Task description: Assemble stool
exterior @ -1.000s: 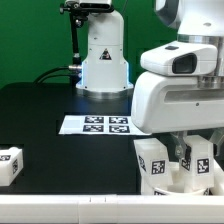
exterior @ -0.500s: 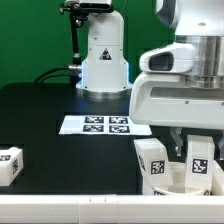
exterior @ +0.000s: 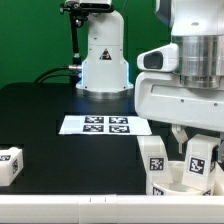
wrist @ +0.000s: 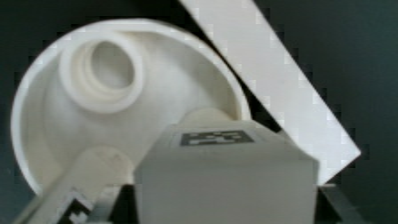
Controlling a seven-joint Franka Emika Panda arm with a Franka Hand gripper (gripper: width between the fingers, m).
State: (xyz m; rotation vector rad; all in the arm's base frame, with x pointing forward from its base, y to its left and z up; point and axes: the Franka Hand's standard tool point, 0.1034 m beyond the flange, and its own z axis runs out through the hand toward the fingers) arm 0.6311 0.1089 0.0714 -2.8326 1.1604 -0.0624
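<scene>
The round white seat (exterior: 176,181) lies at the front of the exterior view's right, with two tagged legs standing on it. My gripper (exterior: 197,141) hangs straight above it and is shut on the right-hand leg (exterior: 201,158); the other leg (exterior: 153,162) stands just to its left. In the wrist view the held leg (wrist: 228,160) fills the space between the jaws, over the seat (wrist: 63,125) and an empty round socket (wrist: 103,68). A second leg (wrist: 80,188) shows beside it. A loose tagged leg (exterior: 8,164) lies at the exterior view's far left.
The marker board (exterior: 95,124) lies flat mid-table. A white robot base (exterior: 104,55) stands at the back before a green wall. A white rail (exterior: 70,208) runs along the front edge and shows in the wrist view (wrist: 267,75).
The arm's wrist and hand have turned over the seat. The held leg and the seat stay in about the same place. The loose leg has not moved.
</scene>
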